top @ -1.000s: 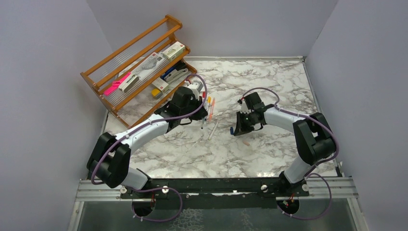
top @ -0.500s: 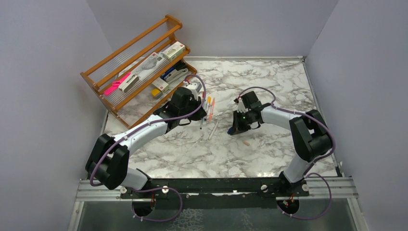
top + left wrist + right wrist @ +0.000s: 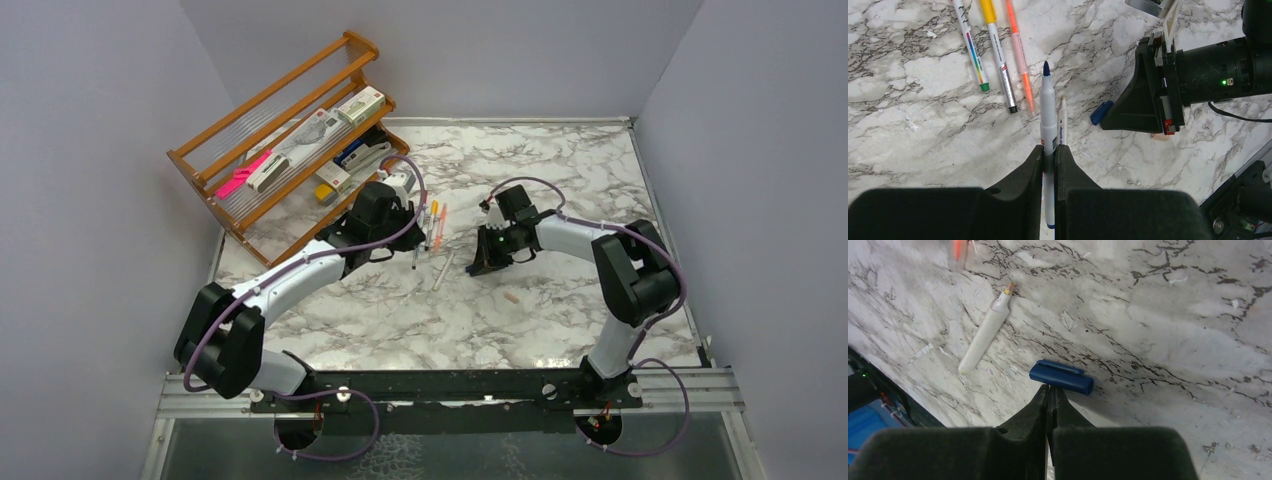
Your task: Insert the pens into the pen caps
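Note:
My left gripper [image 3: 1049, 150] is shut on a white pen [image 3: 1048, 115] with a dark blue tip that points away from the wrist. My left gripper [image 3: 415, 245] hovers over a row of pens. They are a rainbow-striped pen [image 3: 971, 47], a yellow-topped pen [image 3: 998, 57] and an orange pen [image 3: 1019, 55]. Another white pen [image 3: 985, 335] lies flat on the table. My right gripper [image 3: 1052, 389] is shut and empty, its tips against the side of a dark blue pen cap [image 3: 1062, 377] lying on the marble. A pale pink cap [image 3: 511, 297] lies nearer the front.
A wooden rack [image 3: 270, 140] holding boxes, a stapler and a pink bar stands at the back left. Grey walls close in the marble table [image 3: 560, 180] on three sides. The two grippers are close together near the middle.
My right gripper has slid left toward the pens, staying low and shut. My left gripper, with the pen, has hardly moved.

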`<state>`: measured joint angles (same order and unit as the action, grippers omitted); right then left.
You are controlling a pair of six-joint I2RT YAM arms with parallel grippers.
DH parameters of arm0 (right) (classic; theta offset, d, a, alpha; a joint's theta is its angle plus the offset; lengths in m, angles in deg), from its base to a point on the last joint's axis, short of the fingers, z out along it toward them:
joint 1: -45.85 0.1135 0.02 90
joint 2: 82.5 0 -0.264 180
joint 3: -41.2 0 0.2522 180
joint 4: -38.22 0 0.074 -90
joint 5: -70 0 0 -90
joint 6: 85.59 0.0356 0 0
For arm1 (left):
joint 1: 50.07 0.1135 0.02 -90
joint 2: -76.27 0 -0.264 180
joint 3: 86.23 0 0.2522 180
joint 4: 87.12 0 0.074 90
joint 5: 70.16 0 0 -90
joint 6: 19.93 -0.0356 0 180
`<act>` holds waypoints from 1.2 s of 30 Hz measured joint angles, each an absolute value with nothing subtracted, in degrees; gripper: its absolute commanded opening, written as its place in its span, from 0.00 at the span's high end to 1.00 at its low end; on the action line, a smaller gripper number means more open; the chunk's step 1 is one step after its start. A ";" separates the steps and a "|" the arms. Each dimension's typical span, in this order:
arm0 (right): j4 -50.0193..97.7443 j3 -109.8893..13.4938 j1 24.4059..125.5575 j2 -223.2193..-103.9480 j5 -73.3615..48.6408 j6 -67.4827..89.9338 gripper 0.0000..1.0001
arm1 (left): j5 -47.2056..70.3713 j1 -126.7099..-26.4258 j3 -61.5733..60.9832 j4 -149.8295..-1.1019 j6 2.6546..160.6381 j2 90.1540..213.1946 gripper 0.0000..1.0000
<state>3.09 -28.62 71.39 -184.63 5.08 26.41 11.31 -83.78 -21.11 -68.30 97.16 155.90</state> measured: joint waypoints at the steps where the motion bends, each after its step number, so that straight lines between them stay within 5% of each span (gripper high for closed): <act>1: 3.20 -28.86 71.42 -184.94 5.32 26.58 0.99 | 11.37 -83.76 -21.16 -68.26 97.16 155.66 1.00; 18: 2.90 -32.70 72.12 -182.51 1.19 23.92 0.99 | 9.80 -83.39 -17.26 -68.80 96.00 158.42 1.00; 36: 3.42 -42.69 72.12 -192.43 -5.00 20.62 0.99 | 7.64 -83.39 -16.00 -70.03 96.02 159.42 1.00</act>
